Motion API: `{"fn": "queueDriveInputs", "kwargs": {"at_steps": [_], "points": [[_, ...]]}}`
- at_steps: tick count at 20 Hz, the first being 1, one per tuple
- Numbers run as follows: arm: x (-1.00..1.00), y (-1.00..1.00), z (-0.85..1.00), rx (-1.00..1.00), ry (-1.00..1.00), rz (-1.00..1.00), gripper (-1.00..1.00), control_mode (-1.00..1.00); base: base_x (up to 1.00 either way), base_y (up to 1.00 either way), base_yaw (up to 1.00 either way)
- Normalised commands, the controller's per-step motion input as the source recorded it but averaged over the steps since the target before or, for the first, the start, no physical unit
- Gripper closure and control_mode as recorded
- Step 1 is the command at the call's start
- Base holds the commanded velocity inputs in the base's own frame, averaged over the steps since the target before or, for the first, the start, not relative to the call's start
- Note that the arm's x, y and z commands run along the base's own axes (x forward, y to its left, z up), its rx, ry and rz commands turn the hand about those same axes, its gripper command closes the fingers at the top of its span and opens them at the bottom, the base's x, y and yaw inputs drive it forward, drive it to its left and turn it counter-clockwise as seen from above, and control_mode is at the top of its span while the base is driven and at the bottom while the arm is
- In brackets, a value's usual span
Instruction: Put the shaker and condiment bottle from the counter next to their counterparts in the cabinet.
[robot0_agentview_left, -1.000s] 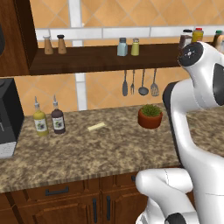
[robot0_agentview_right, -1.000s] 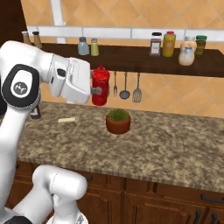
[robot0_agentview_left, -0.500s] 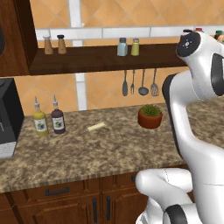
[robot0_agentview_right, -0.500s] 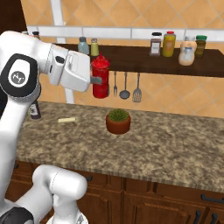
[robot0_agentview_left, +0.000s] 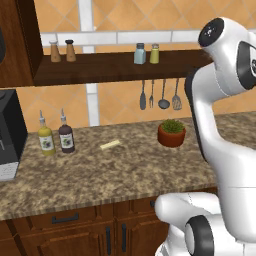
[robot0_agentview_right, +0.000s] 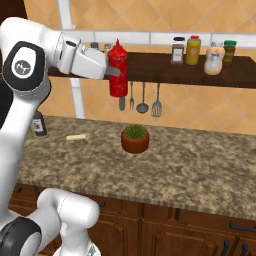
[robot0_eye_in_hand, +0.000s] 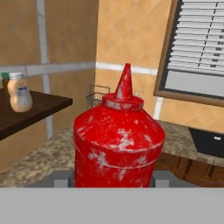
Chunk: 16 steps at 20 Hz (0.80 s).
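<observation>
The condiment bottle (robot0_agentview_right: 118, 67), all red with a red nozzle, hangs upright in front of the cabinet's open shelf (robot0_agentview_right: 165, 67), level with the shelf board. My gripper (robot0_agentview_right: 112, 72) is shut on its body from the left. In the hand view the red bottle (robot0_eye_in_hand: 118, 144) stands close between the jaws. The pale blue-grey shaker (robot0_agentview_left: 140, 53) stands on the shelf (robot0_agentview_left: 100, 67) beside the yellow-green shaker (robot0_agentview_left: 155, 53). To the right on the shelf stand a dark brown bottle (robot0_agentview_right: 178, 50) and an orange one (robot0_agentview_right: 193, 50).
A potted plant (robot0_agentview_right: 135, 138) sits on the counter below the bottle. Utensils (robot0_agentview_left: 160, 95) hang under the shelf. A yellow bottle (robot0_agentview_left: 45, 137) and a dark spouted bottle (robot0_agentview_left: 66, 136) stand at the left by a black machine (robot0_agentview_left: 10, 135). Two brown shakers (robot0_agentview_left: 62, 51) are at the shelf's left end.
My gripper has carried the red bottle upward and a little to the right, from below the shelf board to level with it. Nothing else has moved.
</observation>
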Motion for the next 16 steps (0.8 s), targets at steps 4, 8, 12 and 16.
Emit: {"fn": "queueDriveInputs", "kwargs": {"at_steps": [4, 8, 12, 16], "points": [[0.07, -0.01, 0.22, -0.04, 0.17, 0.0, 1.0, -1.0, 0.0, 0.0, 0.0], [0.33, 0.04, 0.0, -0.03, 0.03, 0.05, 1.0, -1.0, 0.0, 0.0, 0.0], [0.56, -0.25, 0.02, 0.0, 0.01, 0.1, 1.0, -1.0, 0.0, 0.0, 0.0], [0.34, -0.35, 0.0, 0.0, 0.0, 0.07, 1.0, -1.0, 0.0, 0.0, 0.0]]}}
